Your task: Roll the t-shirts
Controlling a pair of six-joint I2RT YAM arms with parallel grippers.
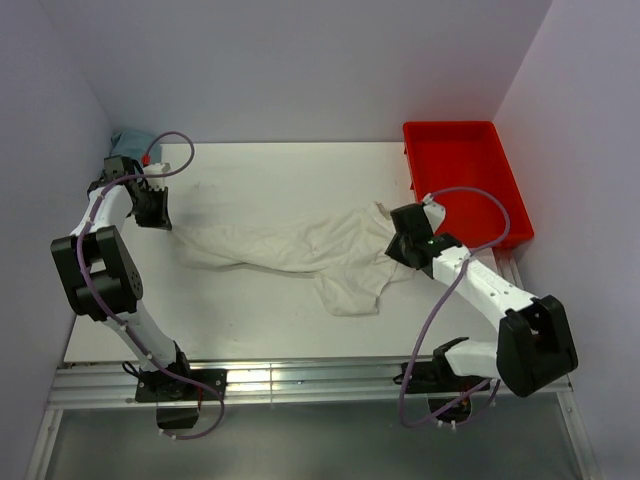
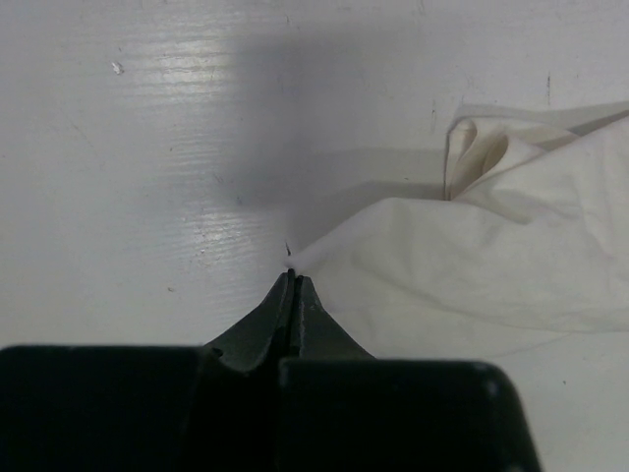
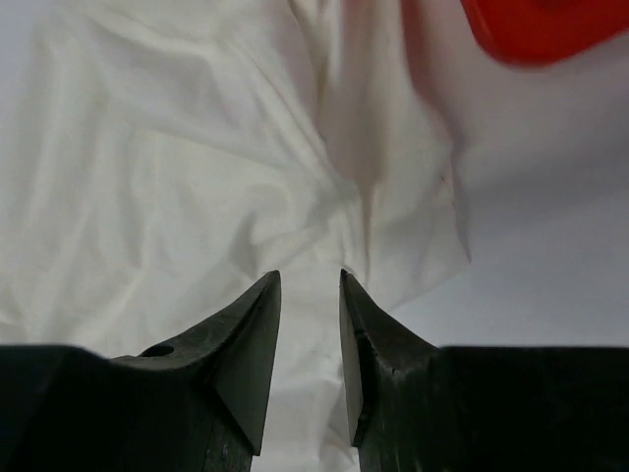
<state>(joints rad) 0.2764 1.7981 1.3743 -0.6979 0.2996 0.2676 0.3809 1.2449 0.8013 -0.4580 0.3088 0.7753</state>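
One cream-white t-shirt [image 1: 290,245] lies crumpled and stretched across the middle of the white table, with a lobe hanging toward the near side. My left gripper [image 1: 160,215] is at the shirt's left end. In the left wrist view the left gripper [image 2: 293,277] is shut, and a pointed corner of the t-shirt [image 2: 472,256] runs right up into its tips. My right gripper [image 1: 400,245] hovers over the shirt's right end. From the right wrist, that gripper [image 3: 310,280] is open, with wrinkled t-shirt [image 3: 177,177] showing below the gap and nothing pinched.
A red bin [image 1: 465,170] stands at the back right, close behind the right gripper; its corner shows in the right wrist view as the red bin [image 3: 541,29]. A small teal object [image 1: 128,140] sits in the back left corner. Metal rails [image 1: 300,380] line the near edge.
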